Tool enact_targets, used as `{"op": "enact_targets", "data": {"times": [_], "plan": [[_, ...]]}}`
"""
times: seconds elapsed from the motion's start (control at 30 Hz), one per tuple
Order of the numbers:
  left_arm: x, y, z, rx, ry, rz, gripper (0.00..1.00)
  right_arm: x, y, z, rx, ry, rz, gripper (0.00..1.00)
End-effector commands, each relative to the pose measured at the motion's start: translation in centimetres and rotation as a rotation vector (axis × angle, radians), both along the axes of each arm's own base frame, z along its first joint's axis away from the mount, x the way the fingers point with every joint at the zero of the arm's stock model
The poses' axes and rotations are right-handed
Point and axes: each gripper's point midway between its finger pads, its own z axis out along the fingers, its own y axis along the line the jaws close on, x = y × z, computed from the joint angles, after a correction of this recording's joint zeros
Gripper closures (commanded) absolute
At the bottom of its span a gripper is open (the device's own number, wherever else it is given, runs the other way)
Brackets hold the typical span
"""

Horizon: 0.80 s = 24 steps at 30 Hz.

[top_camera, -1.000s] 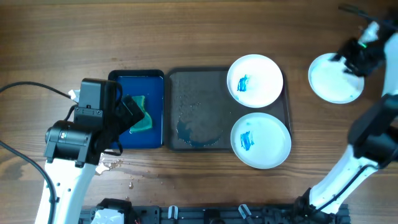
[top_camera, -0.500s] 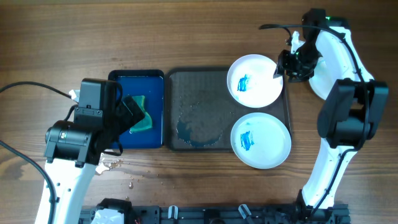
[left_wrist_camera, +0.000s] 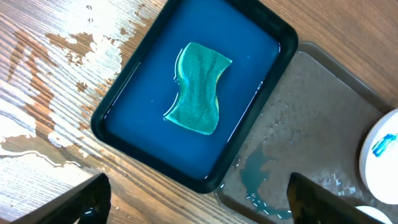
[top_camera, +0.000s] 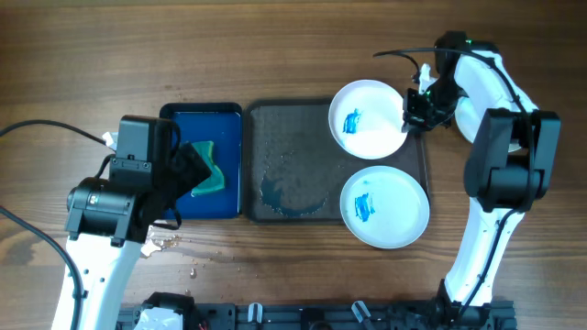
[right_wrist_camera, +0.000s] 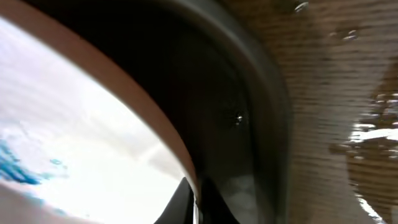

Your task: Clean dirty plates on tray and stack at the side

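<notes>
Two white plates with blue smears lie at the right end of the dark grey tray [top_camera: 293, 137]: an upper plate [top_camera: 367, 119] and a lower plate [top_camera: 385, 206]. My right gripper [top_camera: 410, 115] is shut on the upper plate's right rim. In the right wrist view its fingertips [right_wrist_camera: 196, 202] pinch that plate [right_wrist_camera: 74, 137] just inside the tray's rim [right_wrist_camera: 264, 124]. A third plate [top_camera: 465, 121] sits on the table to the right, mostly hidden by my right arm. Over the blue tray my left gripper [left_wrist_camera: 199, 205] is open and holds nothing.
A green sponge [left_wrist_camera: 198, 87] lies in blue water in the small deep-blue tray [top_camera: 179, 124] left of the grey tray. A blue puddle [top_camera: 275, 194] sits on the grey tray's floor. Water splashes [left_wrist_camera: 74, 43] mark the wood around the blue tray.
My right arm swung left from the plate on the table to the upper plate on the tray and shut on its rim. That plate shifted slightly left. The left jaws narrowed a little.
</notes>
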Motion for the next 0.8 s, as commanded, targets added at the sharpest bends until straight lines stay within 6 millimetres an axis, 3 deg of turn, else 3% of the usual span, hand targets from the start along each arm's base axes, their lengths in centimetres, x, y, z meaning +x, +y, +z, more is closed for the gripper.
{"op": "enact_targets", "data": {"times": [0.0,0.07,0.1,0.13,0.2,0.23,0.33,0.4,0.57,0.67,0.77], "plan": [[0.2,-0.1,-0.5,0.024,0.019,-0.052,0.34,-0.9,1.6,-1.3,-0.023,0.034,0.057,0.95],[0.4,-0.2,-1.2,0.042,0.054,-0.078,0.58,-1.1,3.6,-1.3,-0.028,0.032,0.109,0.95],[0.7,-0.2,-2.1,0.056,0.09,-0.1,0.6,-1.3,4.7,-1.4,-0.036,0.031,0.141,0.95],[0.9,-0.2,-2.6,0.06,0.115,-0.103,0.59,-1.5,5.5,-1.4,-0.046,0.03,0.171,0.96],[1.3,-0.3,-4.7,0.07,0.202,-0.105,0.44,-2.1,7.5,-1.4,-0.048,0.029,0.238,0.95],[1.5,-0.3,-5.7,0.075,0.242,-0.106,0.41,-2.3,8.2,-1.4,-0.048,0.028,0.255,0.95],[2.6,-0.6,-9.2,0.097,0.352,-0.14,0.32,-2.7,9.2,-1.4,-0.049,0.032,0.277,0.95],[3.7,-0.7,-11.3,0.105,0.387,-0.159,0.34,-2.7,9.2,-1.4,-0.049,0.034,0.279,0.96],[6.9,-1.5,-16.1,0.105,0.407,-0.213,0.29,-3.0,9.1,-1.3,-0.049,0.045,0.286,0.95],[7.8,-1.7,-17.3,0.109,0.399,-0.236,0.33,-3.1,9.1,-1.3,-0.049,0.048,0.287,0.95],[8.7,-1.8,-17.6,0.109,0.368,-0.237,0.46,-3.2,9.1,-1.3,-0.049,0.053,0.286,0.95]]}}
